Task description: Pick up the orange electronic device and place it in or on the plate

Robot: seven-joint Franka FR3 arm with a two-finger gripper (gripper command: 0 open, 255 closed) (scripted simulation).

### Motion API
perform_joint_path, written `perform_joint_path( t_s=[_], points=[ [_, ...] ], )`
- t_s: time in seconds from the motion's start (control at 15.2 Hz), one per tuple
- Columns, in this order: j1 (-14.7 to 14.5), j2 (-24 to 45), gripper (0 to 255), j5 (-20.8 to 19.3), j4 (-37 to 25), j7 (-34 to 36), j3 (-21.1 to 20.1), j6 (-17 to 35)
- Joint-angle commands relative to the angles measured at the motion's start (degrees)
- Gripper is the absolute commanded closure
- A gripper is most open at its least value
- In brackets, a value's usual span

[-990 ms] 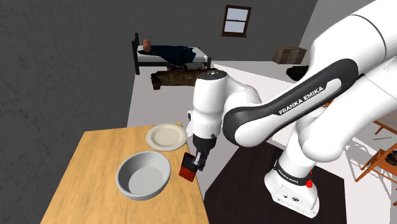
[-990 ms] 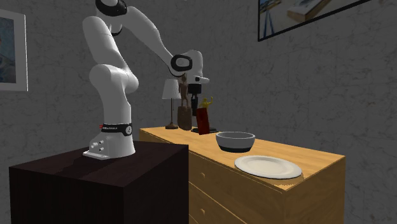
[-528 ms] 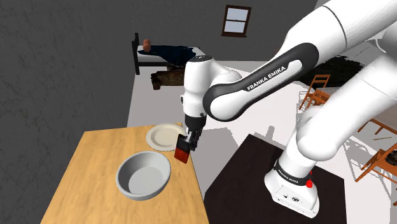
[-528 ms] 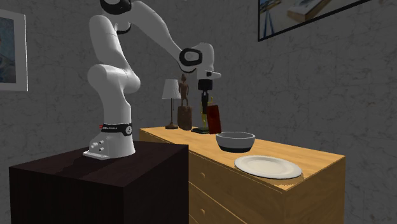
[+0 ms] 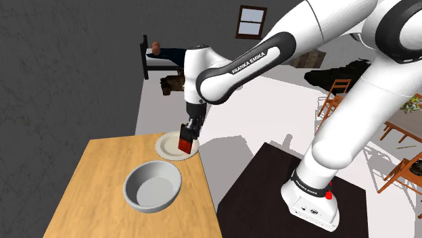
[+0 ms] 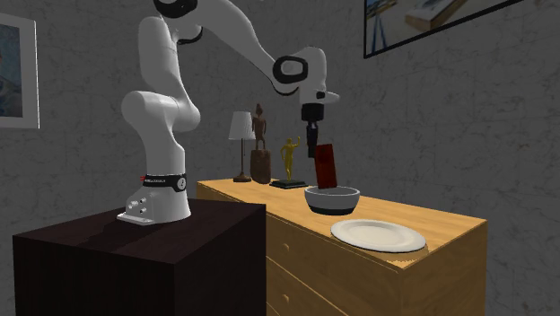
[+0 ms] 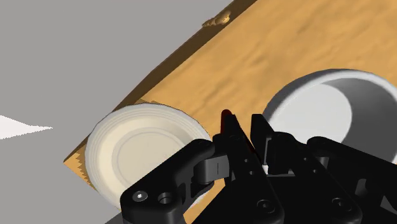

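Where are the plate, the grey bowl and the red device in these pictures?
plate (image 6: 378,235): second exterior view, on the bare middle of its top.
grey bowl (image 5: 153,188): shoulder view, on its inner bottom.
red device (image 5: 184,143): shoulder view, on the middle of its bright face.

We take this for a home; we see a bed (image 5: 162,64) and window (image 5: 251,21); wooden chairs (image 5: 337,94); a lamp (image 6: 240,127) and figurines (image 6: 260,166) on a dresser (image 6: 341,269); framed pictures (image 6: 431,18).
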State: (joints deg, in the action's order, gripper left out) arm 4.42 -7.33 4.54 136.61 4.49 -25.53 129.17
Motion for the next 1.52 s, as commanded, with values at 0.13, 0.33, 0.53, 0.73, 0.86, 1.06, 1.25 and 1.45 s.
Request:
perform_joint_path(
  t_s=[0.13,0.33,0.53,0.73,0.86,1.06,1.25,1.45],
  points=[
    [2.4,5.6,255,-3.3,-6.9,-2.1,2.0,-1.8],
    [3.8,10.0,255,-5.5,-12.8,-3.5,3.3,-3.7],
    [4.9,14.7,255,-7.4,-19.3,-4.9,4.6,-5.9],
    [5.6,19.5,255,-9.1,-26.5,-6.3,5.7,-8.5],
    [5.9,22.6,255,-10.0,-31.2,-7.1,6.4,-10.2],
    [5.7,23.6,255,-10.5,-30.1,-6.8,6.5,-8.2],
    [5.6,24.6,255,-10.9,-29.1,-6.5,6.7,-6.2],
    [5.5,25.7,255,-11.4,-28.2,-6.2,6.9,-4.3]
  ],
)
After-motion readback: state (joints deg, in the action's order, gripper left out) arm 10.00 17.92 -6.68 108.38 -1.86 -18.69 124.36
